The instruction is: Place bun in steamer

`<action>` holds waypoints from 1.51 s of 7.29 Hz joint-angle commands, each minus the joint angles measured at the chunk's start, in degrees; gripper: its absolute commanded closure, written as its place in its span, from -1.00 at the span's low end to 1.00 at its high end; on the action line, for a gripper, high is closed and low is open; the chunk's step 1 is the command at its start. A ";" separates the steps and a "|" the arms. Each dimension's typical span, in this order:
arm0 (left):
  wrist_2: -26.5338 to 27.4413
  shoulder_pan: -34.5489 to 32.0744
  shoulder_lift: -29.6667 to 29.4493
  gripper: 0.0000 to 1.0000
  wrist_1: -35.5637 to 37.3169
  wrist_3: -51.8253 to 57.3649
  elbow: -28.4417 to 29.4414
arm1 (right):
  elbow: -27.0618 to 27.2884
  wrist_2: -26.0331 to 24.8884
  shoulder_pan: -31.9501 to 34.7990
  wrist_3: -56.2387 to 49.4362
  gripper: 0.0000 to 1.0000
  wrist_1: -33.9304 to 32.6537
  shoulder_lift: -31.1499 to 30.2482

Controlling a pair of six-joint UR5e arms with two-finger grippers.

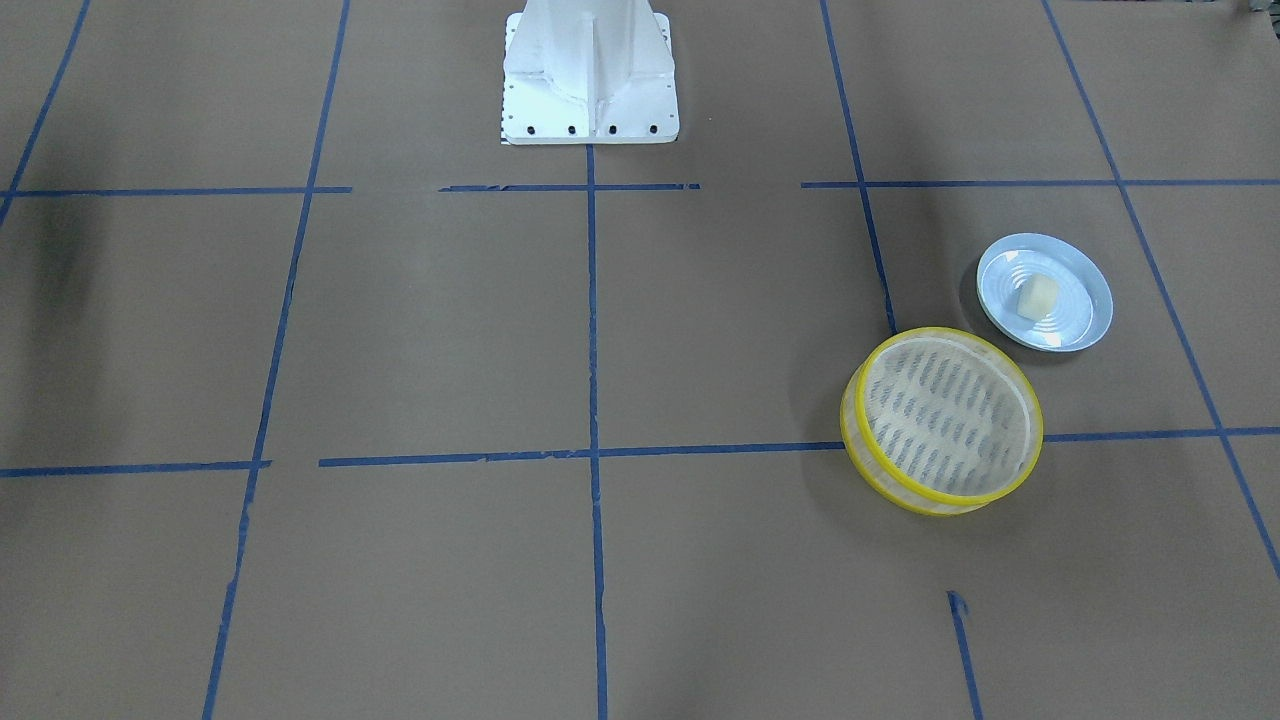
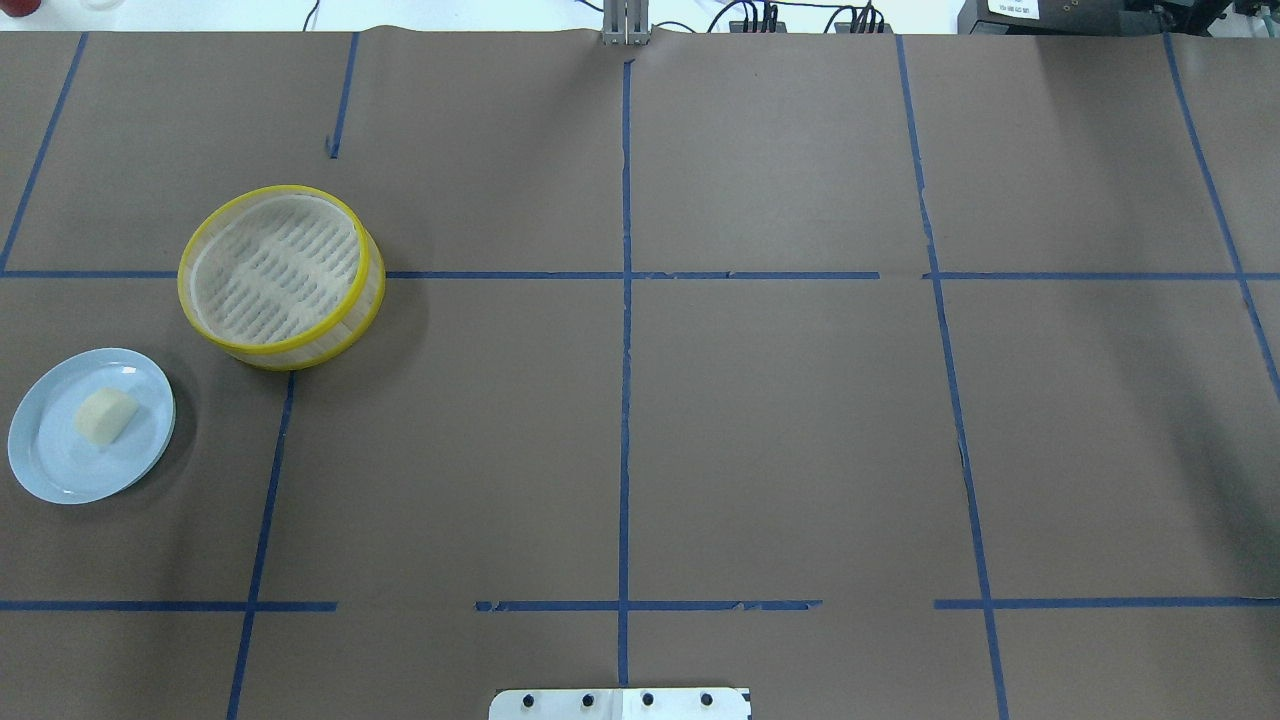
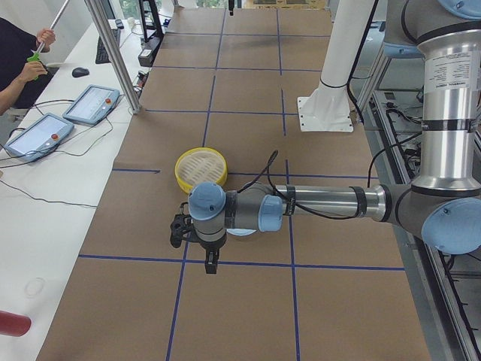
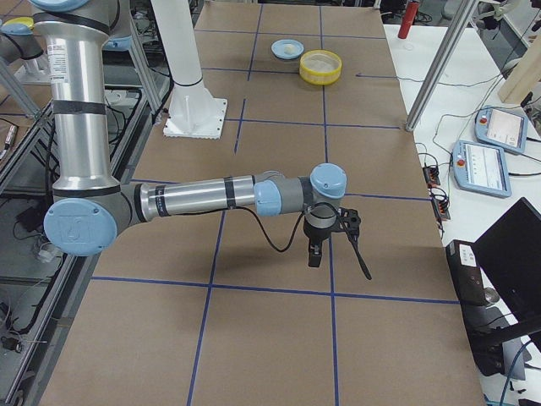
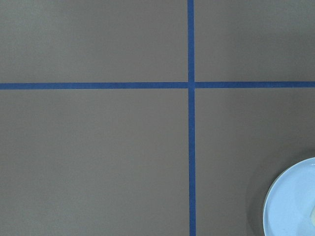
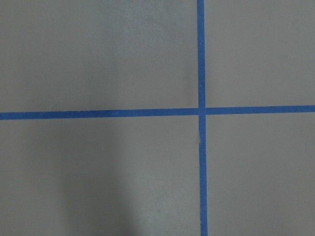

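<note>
The bun (image 1: 1037,295) is a small cream lump lying on a pale blue plate (image 1: 1078,300); it also shows in the overhead view (image 2: 103,414). The steamer (image 1: 868,455) is a round bamboo basket with yellow rim bands, empty, standing just beside the plate (image 2: 60,462) in the overhead view (image 2: 300,350). My left gripper (image 3: 179,235) hangs high above the table near the plate, seen only from the side; I cannot tell whether it is open. My right gripper (image 4: 313,248) hangs far from both dishes, also only in a side view, state unclear.
Brown paper with blue tape lines covers the table. The white robot base (image 1: 590,75) stands at the middle of the robot's edge. The plate's rim (image 5: 290,206) shows at the lower right of the left wrist view. Operator tablets (image 3: 92,103) lie on a side table.
</note>
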 commanded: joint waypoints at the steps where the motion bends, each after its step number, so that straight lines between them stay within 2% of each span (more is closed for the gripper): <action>1: 0.09 0.00 -0.42 -1.00 -0.11 0.26 -0.28 | 0.00 0.00 0.00 0.00 -1.00 0.00 0.00; 4: -0.18 0.00 -0.77 -1.00 -0.37 -0.09 -1.59 | 0.00 0.00 0.00 0.00 -1.00 0.00 0.00; 6: -0.61 0.00 -3.06 -1.00 -0.02 -0.26 -1.77 | 0.00 0.00 0.00 0.00 -1.00 0.00 0.00; 8: -0.70 2.09 -2.63 -1.00 0.07 -1.22 -7.98 | 0.00 0.00 0.00 0.00 -1.00 0.00 0.00; 11: -0.62 8.68 -1.92 -1.00 -0.37 -11.05 -14.84 | 0.00 0.00 0.00 0.00 -1.00 0.00 0.00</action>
